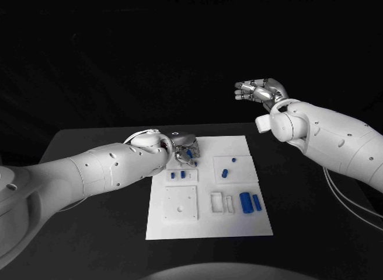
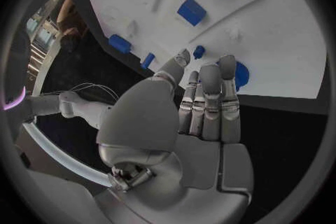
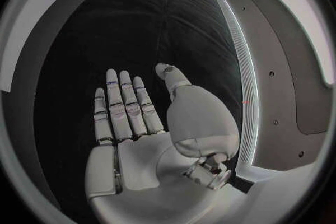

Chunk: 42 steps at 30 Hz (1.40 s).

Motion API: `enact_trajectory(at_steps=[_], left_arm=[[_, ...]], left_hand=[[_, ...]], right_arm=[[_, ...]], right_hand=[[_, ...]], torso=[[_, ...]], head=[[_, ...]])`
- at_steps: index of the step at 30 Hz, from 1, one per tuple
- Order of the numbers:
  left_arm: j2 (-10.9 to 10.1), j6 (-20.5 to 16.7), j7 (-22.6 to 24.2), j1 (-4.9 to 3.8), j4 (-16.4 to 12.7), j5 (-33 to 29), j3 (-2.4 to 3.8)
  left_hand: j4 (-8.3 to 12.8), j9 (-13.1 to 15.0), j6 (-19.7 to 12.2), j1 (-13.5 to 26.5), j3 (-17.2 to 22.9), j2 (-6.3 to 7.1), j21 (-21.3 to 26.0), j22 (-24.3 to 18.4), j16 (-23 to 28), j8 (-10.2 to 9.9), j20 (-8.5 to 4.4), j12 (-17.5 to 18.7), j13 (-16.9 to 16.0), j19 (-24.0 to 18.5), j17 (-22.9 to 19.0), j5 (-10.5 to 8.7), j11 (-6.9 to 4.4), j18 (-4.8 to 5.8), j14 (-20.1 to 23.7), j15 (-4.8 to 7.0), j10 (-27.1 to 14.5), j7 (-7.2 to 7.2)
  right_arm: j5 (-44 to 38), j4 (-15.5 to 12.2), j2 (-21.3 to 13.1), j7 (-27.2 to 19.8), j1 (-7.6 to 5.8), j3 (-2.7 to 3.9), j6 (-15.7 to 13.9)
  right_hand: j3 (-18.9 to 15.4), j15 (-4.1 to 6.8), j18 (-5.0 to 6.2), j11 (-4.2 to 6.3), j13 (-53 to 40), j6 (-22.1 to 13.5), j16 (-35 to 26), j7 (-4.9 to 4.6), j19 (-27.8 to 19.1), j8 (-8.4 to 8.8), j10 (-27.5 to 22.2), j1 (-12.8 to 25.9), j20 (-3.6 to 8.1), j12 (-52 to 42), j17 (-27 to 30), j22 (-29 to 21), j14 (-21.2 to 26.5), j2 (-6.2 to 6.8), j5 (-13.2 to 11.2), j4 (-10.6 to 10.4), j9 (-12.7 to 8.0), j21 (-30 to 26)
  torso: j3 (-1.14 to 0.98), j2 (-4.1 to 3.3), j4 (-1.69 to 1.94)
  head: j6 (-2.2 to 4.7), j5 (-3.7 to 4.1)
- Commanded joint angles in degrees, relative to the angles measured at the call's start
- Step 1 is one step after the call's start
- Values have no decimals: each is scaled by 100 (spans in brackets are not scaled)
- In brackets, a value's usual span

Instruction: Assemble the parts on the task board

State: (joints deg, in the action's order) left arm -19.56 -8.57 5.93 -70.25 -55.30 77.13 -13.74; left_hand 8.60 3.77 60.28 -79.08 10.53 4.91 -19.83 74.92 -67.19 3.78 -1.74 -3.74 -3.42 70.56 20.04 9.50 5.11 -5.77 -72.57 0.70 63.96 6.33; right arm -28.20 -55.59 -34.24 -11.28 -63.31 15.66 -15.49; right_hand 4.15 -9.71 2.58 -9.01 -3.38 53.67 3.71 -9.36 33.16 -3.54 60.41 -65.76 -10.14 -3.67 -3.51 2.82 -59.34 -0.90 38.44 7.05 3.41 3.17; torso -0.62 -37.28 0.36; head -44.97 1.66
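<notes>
We see the black table [image 1: 90, 233] with the white task board [image 1: 242, 227] in its middle. The left arm reaches across, its left hand [image 1: 185, 149] low over the board's far left corner, fingers bent and close together, holding nothing; the wrist view puts its fingertips [image 2: 210, 75] over the board's edge, partly covering one blue part [image 2: 241, 74]. The right hand [image 1: 260, 91] hangs raised beyond the table, fingers extended, empty. Blue parts [image 1: 250, 202] lie on the board's right side; smaller ones [image 1: 178, 174] sit just beside the left hand.
</notes>
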Motion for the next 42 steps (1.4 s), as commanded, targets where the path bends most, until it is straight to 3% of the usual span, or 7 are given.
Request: enact_trajectory(at_steps=[1, 8, 19, 42], left_arm=[[19, 278, 13, 7, 2, 103, 3], [33, 292, -62, 17, 27, 103, 3], [124, 43, -72, 111, 234, 110, 5], [273, 26, -19, 237, 441, 28, 9]], left_hand=[[-1, 1, 23, -22, 36, 10, -1, 122, -23, -12, 7, 32, 5, 30, -9, 46, -4, -57, -6, -6, -2, -4], [-14, 0, 21, -4, 84, 5, -9, 124, -35, -13, 29, 33, 5, 0, -33, 134, 17, -73, 20, -34, -30, 6], [-41, -4, 77, 85, 597, -83, -220, 128, -84, -13, 14, 35, 8, -18, -66, 111, -23, -110, -56, -11, 161, 24], [-188, -7, 15, 104, 640, -58, -254, 115, -80, -14, 7, 36, 8, -9, -71, 25, -31, -101, -95, -1, 160, 8]], right_arm=[[2, -15, 3, -39, 0, 3, 73], [0, -11, 8, -41, -1, 3, 83], [0, -16, 16, -39, -2, 3, 87], [-1, -10, 52, -33, -3, 3, 96]], right_hand=[[30, 8, -26, -9, 9, -15, -23, 2, -17, 20, -35, 30, 12, 33, 9, -7, 32, 21, 9, -3, -8, -30], [29, 8, -26, -9, 9, -15, -23, 2, -16, 21, -36, 36, 13, 33, 9, -7, 31, 28, 20, -7, -8, -30], [29, 8, -26, -9, 9, -15, -23, 2, -16, 21, -36, 36, 13, 33, 9, -7, 31, 28, 20, -7, -8, -30], [20, 8, -25, -9, 9, -12, -22, 2, -13, 20, -34, 40, 13, 33, 8, -7, 31, 25, 20, -16, -8, -30]], torso=[[3, -3, 2], [0, -2, 0], [1, -3, 1], [-3, -2, 5]], head=[[-8, 16], [-19, 25], [-39, 50], [-71, 79]])
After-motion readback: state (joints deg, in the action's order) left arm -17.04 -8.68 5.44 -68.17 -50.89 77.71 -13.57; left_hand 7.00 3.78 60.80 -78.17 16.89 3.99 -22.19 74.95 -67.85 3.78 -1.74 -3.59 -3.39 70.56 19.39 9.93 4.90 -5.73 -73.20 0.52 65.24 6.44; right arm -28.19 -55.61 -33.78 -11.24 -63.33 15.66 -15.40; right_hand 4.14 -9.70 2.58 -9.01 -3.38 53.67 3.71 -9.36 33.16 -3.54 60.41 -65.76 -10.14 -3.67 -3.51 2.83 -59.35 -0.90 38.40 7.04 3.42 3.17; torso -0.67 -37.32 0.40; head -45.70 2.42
